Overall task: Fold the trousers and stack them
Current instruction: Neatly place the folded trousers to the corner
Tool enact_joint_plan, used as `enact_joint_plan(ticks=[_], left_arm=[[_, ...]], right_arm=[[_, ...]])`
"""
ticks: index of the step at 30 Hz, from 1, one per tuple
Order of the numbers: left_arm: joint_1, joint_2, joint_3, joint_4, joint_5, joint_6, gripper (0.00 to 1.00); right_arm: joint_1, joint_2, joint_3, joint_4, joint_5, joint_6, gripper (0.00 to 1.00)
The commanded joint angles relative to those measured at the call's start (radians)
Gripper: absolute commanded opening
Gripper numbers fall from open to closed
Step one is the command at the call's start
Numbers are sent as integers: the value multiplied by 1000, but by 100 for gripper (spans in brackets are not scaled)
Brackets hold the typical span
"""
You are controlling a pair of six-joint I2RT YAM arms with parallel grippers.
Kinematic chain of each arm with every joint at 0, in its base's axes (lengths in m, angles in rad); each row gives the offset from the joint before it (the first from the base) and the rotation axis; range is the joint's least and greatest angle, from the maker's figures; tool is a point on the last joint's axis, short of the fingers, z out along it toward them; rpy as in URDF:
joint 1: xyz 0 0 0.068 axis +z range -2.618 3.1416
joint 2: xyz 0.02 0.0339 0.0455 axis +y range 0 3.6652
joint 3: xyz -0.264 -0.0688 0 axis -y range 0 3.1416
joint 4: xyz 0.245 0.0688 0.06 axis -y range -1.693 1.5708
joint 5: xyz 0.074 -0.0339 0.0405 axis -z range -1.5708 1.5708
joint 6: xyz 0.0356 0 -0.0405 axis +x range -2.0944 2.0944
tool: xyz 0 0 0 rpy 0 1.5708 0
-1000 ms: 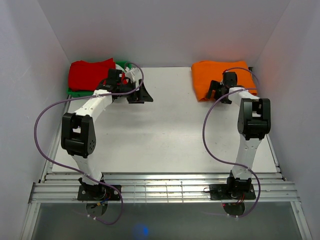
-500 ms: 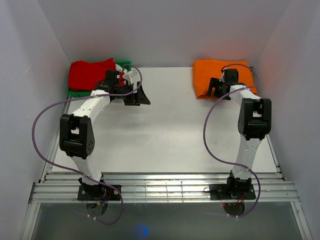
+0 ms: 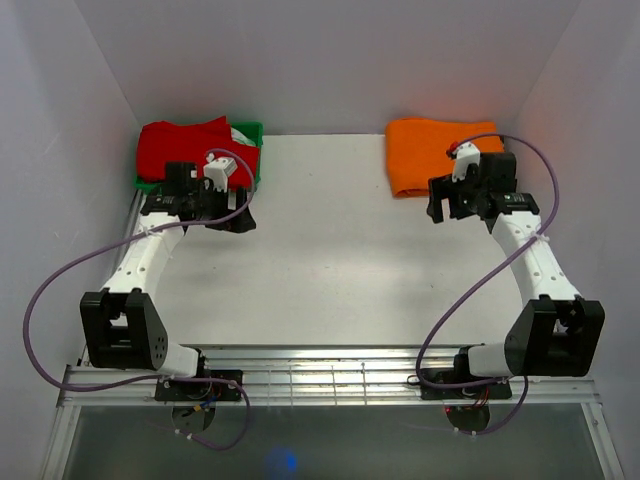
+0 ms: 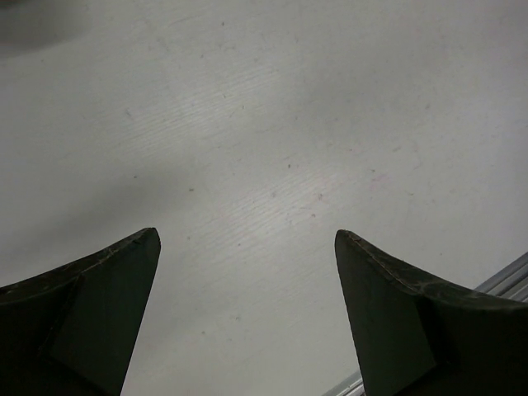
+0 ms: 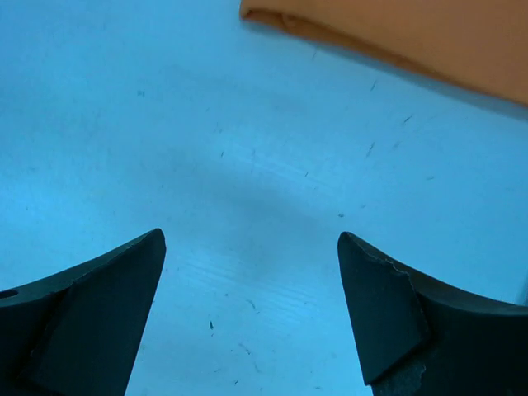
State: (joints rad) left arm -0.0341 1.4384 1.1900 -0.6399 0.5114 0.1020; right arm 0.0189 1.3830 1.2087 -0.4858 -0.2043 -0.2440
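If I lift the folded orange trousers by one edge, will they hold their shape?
Probably not: the trousers look like soft cloth lying flat in layers, so they'd likely sag and unfold. They seem light and can't roll. Pushed on the smooth table, they'd probably bunch up.

Folded bright orange cloth trousers (image 5: 396,41): cut off at top edge, right wrist view. Green plastic bin (image 3: 250,130): mostly hidden under red cloth garment (image 3: 180,148), upper left, top view.

High view from near side over whole table (image 3: 330,260), wrist views close above it, right one sharing trousers (image 5: 396,33)
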Motion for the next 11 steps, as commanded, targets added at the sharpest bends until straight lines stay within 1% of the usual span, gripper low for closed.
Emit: enact_joint_plan(ticks=[1,2,4,7,11], left_arm=[[-7,-68,-104,-1,-100,90,98],[-7,-79,-124,0,-106,90,98],[-9,-110,-170,8,-113,93,98],[-7,-147,-197,11,-108,84,98],[-9,-165,-182,0,-76,79,98]], right_arm=[[-5,-60,-182,-97,-66,-66,90],[-5,-102,-217,-86,-70,-67,90],[-5,-131,-293,-76,-64,-74,90],[-4,-176,-340,-69,-66,-78,90],[-4,-208,-347,-80,-73,-80,90]])
